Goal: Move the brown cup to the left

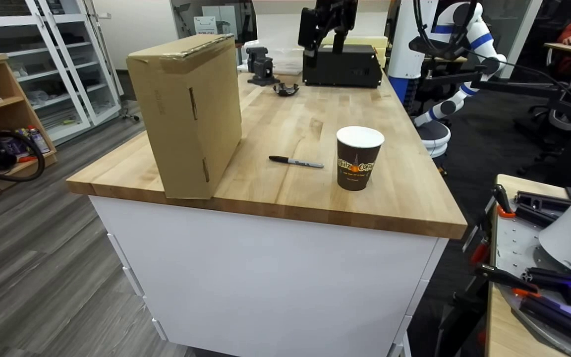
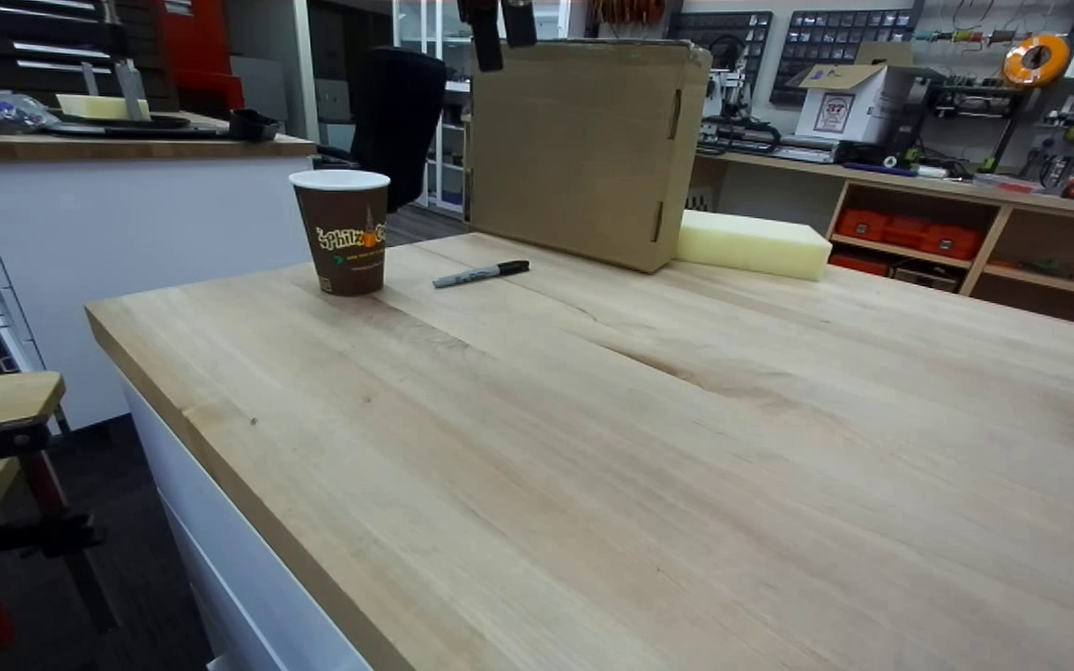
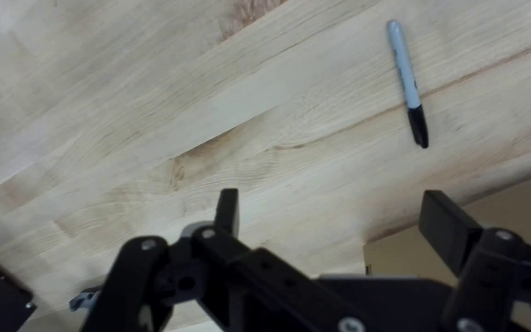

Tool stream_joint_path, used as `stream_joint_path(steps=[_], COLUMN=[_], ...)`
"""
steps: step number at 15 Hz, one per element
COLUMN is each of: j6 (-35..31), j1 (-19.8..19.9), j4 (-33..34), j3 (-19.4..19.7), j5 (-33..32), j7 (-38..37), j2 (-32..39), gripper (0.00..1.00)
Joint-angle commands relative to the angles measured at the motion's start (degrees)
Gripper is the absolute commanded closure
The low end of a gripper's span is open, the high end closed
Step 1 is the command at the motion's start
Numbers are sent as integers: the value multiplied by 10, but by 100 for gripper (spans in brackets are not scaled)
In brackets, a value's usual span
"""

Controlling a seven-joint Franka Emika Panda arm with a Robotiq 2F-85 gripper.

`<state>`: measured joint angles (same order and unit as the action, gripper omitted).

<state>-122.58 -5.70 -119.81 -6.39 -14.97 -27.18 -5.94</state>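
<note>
The brown cup is placed upright on the wooden tabletop, near its edge. On its dark side, the name "Philz" can be read in an exterior view; of the word that follows, only the beginning, "Co", can be distinguished, and the smaller lines below cannot be read. Between the cup and the tan cardboard box, a marker is laid flat; its print is too small to be deciphered. In the background, a white carton is marked with a label, which is also not legible.

The gripper is positioned above the tabletop, well apart from the cup, and its fingers are pointed downward. In the wrist view they are seen widely spread, and nothing is held between them. Its upper part is cut off by the top border in both exterior views.
</note>
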Motion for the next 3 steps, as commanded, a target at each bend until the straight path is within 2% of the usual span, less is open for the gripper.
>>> stream_joint_path(steps=[1, 3], j6=[1, 1], j1=[7, 10], j4=[1, 1], j3=[-6, -6], j5=[-5, -8], j7=[-12, -21], j2=[-6, -12], gripper=[0, 0])
